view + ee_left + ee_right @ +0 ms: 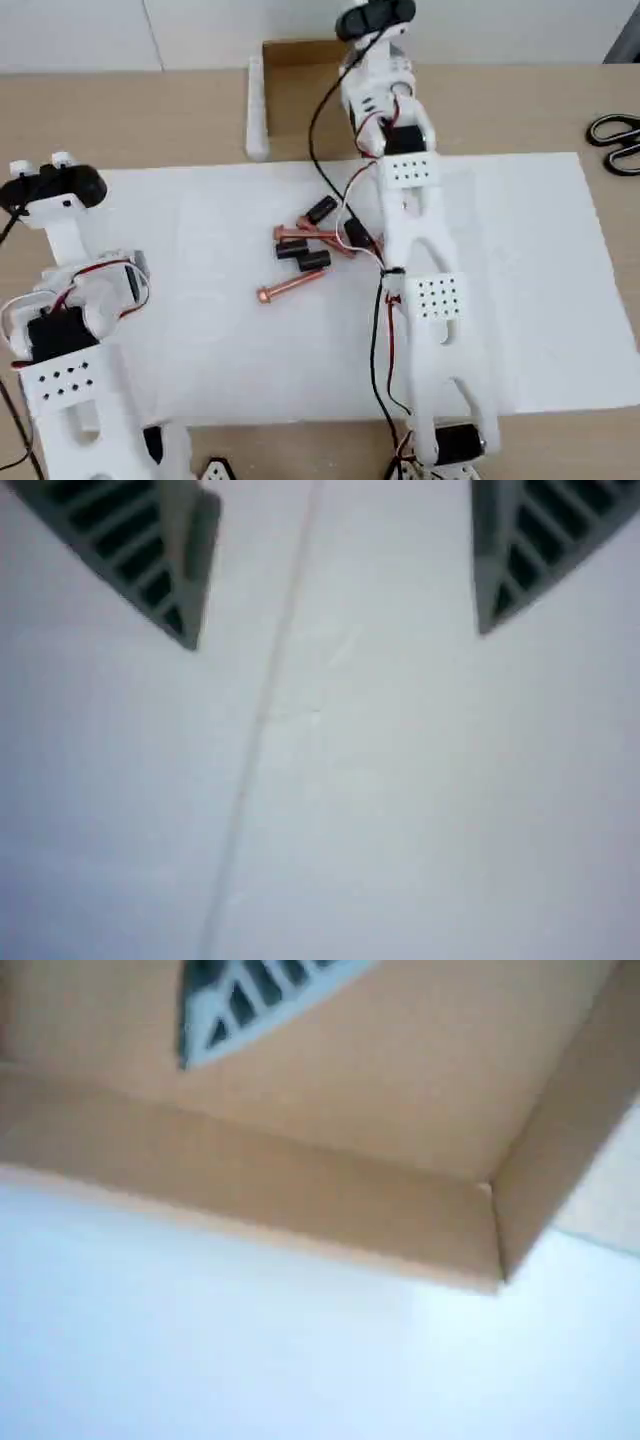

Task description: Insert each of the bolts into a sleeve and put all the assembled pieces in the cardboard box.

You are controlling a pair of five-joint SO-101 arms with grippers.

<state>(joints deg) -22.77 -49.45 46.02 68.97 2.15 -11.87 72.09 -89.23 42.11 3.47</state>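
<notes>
Copper bolts and black sleeves lie in a loose pile on the white sheet [520, 260]. One bolt [290, 287] lies alone at the pile's near side. Two more bolts [312, 238] cross among the sleeves [320, 210] [313, 260]. The cardboard box [300, 52] stands at the far edge of the table. My right arm stretches across the sheet, its gripper [372, 62] over the box. The right wrist view looks onto the box's floor and inner corner [480, 1210]. My left gripper [335, 635] is open over bare sheet at the left, holding nothing.
A white bar [256, 110] stands along the box's left side. Black scissors [615, 140] lie at the table's right edge. Right-arm cables [345, 225] hang over the pile. Bare sheet lies between the left arm [70, 330] and the pile.
</notes>
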